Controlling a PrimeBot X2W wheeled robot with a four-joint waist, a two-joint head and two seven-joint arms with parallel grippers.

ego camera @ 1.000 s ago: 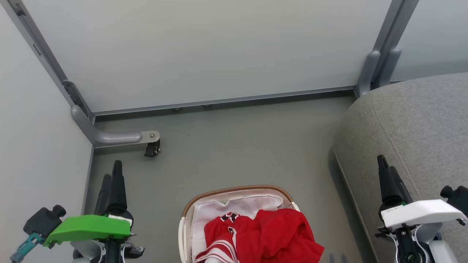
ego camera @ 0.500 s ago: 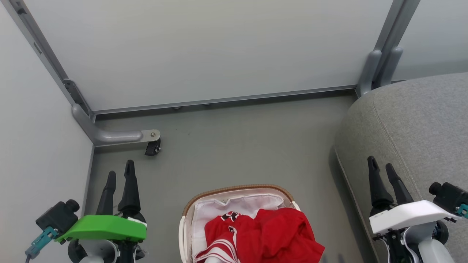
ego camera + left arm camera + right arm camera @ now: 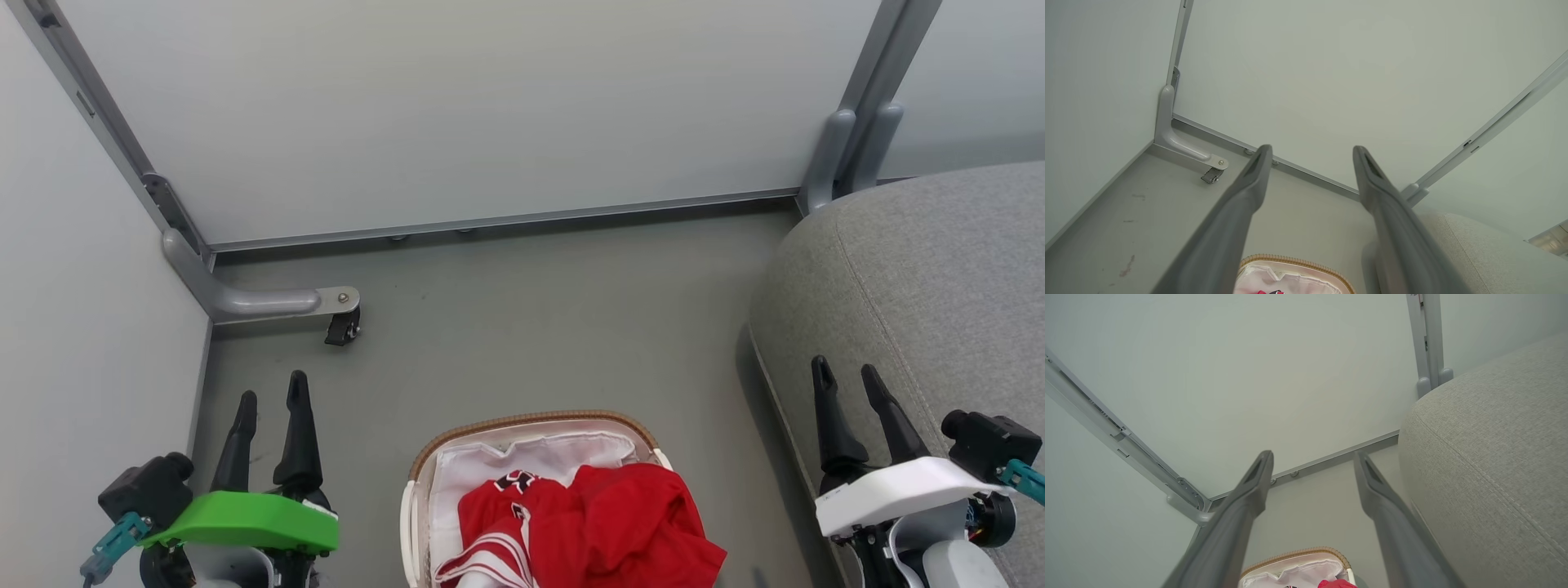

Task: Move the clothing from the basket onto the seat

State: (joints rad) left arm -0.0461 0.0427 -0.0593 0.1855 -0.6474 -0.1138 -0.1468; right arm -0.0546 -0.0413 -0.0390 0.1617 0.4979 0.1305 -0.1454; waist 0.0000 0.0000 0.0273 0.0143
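Left gripper [image 3: 273,388]: fingers spread, empty, left of the basket [image 3: 531,420].
Right gripper [image 3: 844,367]: fingers spread, empty, over the seat [image 3: 922,278] edge.
Clothing [image 3: 604,523]: red heap in the basket, spilling over its right rim.
Risk: a pinch may catch the white liner [image 3: 522,457] too and drag the basket; loose folds could snag the rim or drop short.
Floor [image 3: 531,327]: smooth grey, faintly scuffed.
Room: pale panels [image 3: 457,114], grey frame, a caster [image 3: 341,327] far left.

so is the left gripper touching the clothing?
Apart. The head view shows the left gripper open beside the basket, with bare floor between it and the basket rim; the clothing lies inside.
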